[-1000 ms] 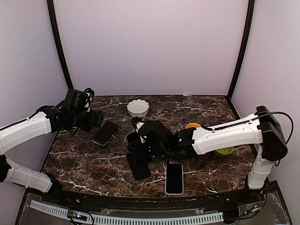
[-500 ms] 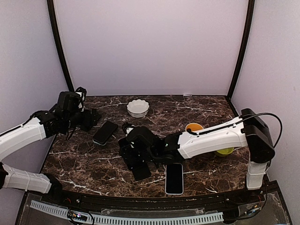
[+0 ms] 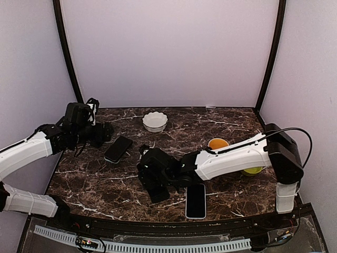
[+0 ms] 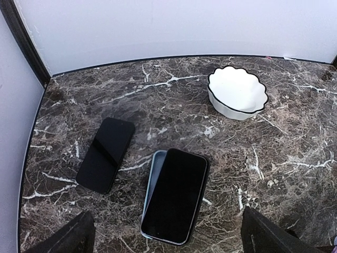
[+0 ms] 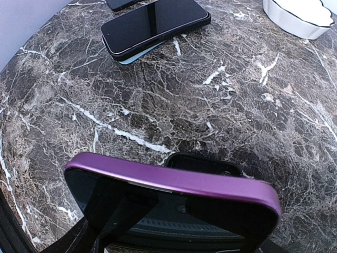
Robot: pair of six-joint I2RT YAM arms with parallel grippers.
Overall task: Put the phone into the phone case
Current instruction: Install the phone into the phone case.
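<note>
Right end effector (image 3: 154,178) clamps phone (image 5: 174,182) by its edges over case (image 3: 158,195), likely to line it up. Left end effector (image 3: 102,133) spread wide, empty, parked aside.

This is a robotics lab test booth: plain pale walls (image 3: 168,52) and black corner posts (image 3: 66,52) box in a dark marble-patterned table (image 3: 95,184). Two white robot arms, the left arm (image 3: 26,150) and the right arm (image 3: 237,155), are mounted at its near edge.

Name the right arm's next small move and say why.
Probably lower the purple-edged phone onto the black case lying just beneath it: the right tool grips the phone across its width, above the case and not yet seated in it.
</note>
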